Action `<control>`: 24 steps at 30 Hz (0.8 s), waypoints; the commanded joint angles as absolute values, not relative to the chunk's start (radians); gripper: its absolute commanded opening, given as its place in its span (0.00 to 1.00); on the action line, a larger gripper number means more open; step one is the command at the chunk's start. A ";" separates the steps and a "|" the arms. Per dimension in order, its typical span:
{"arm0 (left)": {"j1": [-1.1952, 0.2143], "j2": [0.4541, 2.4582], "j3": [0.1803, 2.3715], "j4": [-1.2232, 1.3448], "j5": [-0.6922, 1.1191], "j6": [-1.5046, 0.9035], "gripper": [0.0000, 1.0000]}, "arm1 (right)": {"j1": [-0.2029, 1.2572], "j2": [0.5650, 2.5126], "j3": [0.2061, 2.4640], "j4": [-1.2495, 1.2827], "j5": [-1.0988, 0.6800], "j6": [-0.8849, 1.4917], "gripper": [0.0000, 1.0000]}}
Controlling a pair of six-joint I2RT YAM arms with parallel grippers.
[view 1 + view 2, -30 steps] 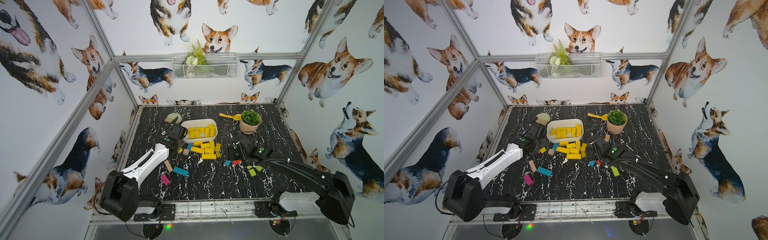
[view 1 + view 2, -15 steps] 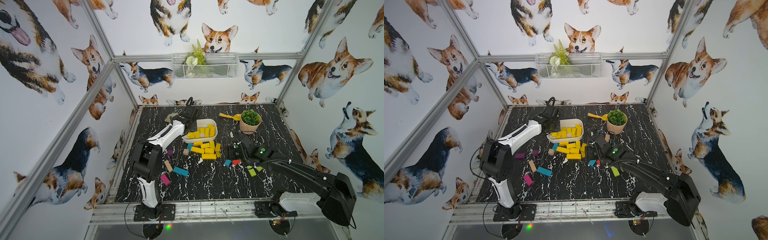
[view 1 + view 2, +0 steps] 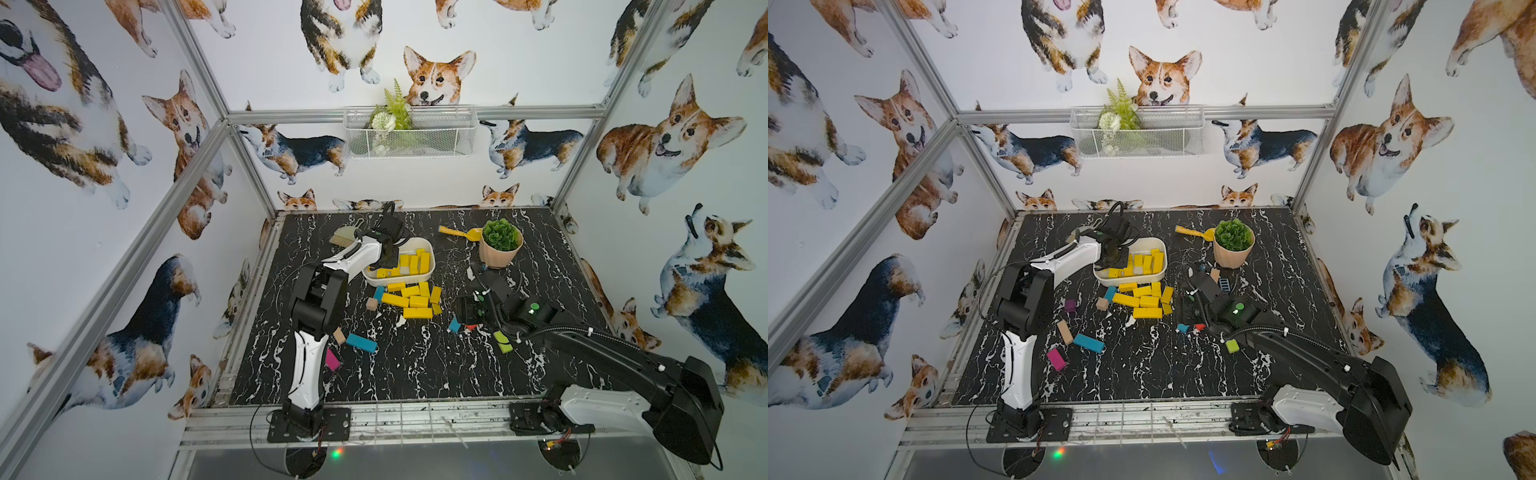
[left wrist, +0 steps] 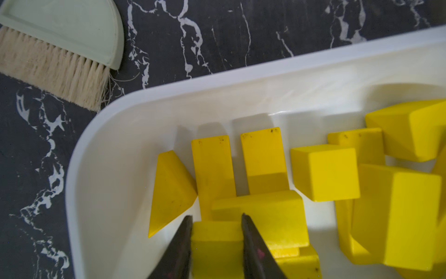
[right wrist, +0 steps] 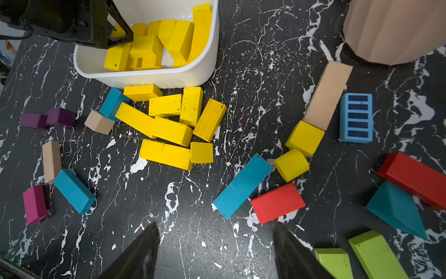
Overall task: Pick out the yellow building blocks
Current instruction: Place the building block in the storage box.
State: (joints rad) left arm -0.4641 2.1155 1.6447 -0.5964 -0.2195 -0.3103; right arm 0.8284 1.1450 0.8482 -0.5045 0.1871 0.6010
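Now the left gripper hangs inside the tub, low in the left wrist frame; its dark fingers flank a yellow block lying on others, their inner edges flush with its sides; whether they pinch it or have let go I cannot tell. More yellow blocks fill the tub across the centre and right of that frame, with a wedge at the left of the heap; a brush lies on the table at the upper left, just outside the rim. In both top views the tub sits near mid-frame, directly above a loose pile of yellow bars on the table; in the right wrist frame that pile fills the centre left, just beside a blue block at its left end; a yellow cube and a yellow cylinder lie apart from it, right of centre, the cube against a pale bar. The right gripper hovers released at the bottom of that frame, jaws wide, with only bare table between them; lime pieces lie at the lower right.
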 commanded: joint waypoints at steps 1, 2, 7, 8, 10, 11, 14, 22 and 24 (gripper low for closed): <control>-0.464 2.095 1.633 -0.598 -0.223 -0.313 0.52 | 0.826 1.129 0.836 -0.509 0.207 0.611 0.76; -0.463 2.090 1.636 -0.603 -0.210 -0.313 0.56 | 0.825 1.128 0.836 -0.511 0.208 0.609 0.76; -0.463 2.018 1.651 -0.623 -0.173 -0.319 0.64 | 0.825 1.146 0.861 -0.504 0.151 0.578 0.76; -0.463 1.995 1.647 -0.623 -0.166 -0.323 0.65 | 0.826 1.156 0.868 -0.497 0.133 0.565 0.76; -0.464 1.929 1.623 -0.615 -0.149 -0.339 0.67 | 0.826 1.187 0.882 -0.476 0.094 0.534 0.75; -0.464 1.895 1.606 -0.606 -0.140 -0.348 0.67 | 0.825 1.207 0.891 -0.471 0.075 0.516 0.75; -0.463 1.760 1.501 -0.554 -0.120 -0.394 0.67 | 0.844 1.282 0.955 -0.492 0.046 0.459 0.73; -0.463 1.429 1.091 -0.473 -0.162 -0.574 0.67 | 0.945 1.493 1.112 -0.560 0.123 0.440 0.73; -0.463 1.359 1.006 -0.464 -0.170 -0.612 0.67 | 0.961 1.558 1.157 -0.581 0.121 0.411 0.73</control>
